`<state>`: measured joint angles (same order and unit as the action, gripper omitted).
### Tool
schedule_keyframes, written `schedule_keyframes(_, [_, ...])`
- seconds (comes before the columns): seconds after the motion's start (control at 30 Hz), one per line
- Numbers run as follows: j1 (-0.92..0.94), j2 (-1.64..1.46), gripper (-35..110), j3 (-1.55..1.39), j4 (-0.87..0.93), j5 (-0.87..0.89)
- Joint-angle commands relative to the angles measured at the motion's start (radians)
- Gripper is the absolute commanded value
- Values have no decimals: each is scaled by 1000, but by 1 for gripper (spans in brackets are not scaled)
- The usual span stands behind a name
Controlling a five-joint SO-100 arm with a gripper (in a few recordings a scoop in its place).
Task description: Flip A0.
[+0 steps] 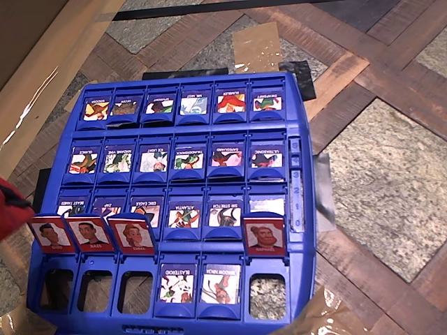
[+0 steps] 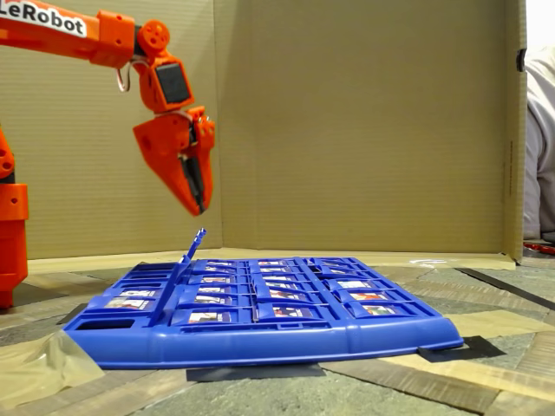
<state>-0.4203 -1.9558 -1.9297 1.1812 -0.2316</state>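
Lettering on my orange arm (image 2: 52, 22) reads "LeRobot", its first letter cut by the frame edge. My hand (image 2: 201, 206) hangs above the blue game board (image 2: 260, 342), fingers pressed together and holding nothing. In the overhead view only a red sliver of the hand (image 1: 8, 209) shows at the left edge.

A0 (image 1: 50, 234), a red-framed portrait of a dark-haired man, stands upright at the left end of the board's fourth row, with the hand just beside it. Its caption is too small to read. Its reverse face is hidden. Three other red-framed tiles (image 1: 264, 235) stand in the same row.

Legible captions on the flat blue tiles, printed upside down, include "BLASTEROID" (image 1: 177, 283) and "ATLANTIA" (image 1: 184, 215). Some remaining captions are blurred. The board lies on the desk (image 1: 391, 174), taped at its corners.
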Motion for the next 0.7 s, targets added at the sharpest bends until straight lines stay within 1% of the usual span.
schedule_keyframes(0.0, [9,31,0,69,-37,17])
schedule_keyframes(0.33, [63,186,0,61,-101,-15])
schedule_keyframes(0.67, [31,204,0,23,-129,-12])
